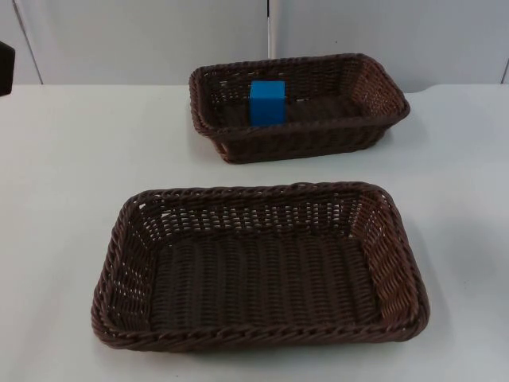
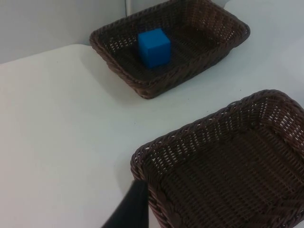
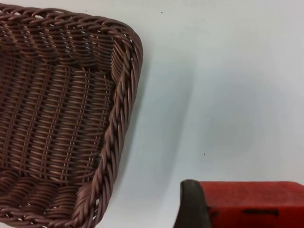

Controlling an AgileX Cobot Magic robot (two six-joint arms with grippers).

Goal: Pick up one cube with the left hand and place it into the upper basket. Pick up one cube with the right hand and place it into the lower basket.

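Blue cube (image 1: 267,101) sits in the upper basket (image 1: 208,79): my left half looks done. My right jaws clamp a red cube (image 3: 251,203), lower basket (image 1: 119,239) unfilled; left jaws' opening I cannot tell.

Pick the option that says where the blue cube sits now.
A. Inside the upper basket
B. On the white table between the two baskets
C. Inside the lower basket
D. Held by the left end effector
A: the blue cube rests on the floor of the upper basket, its woven rim around it, while the lower basket holds no cube.
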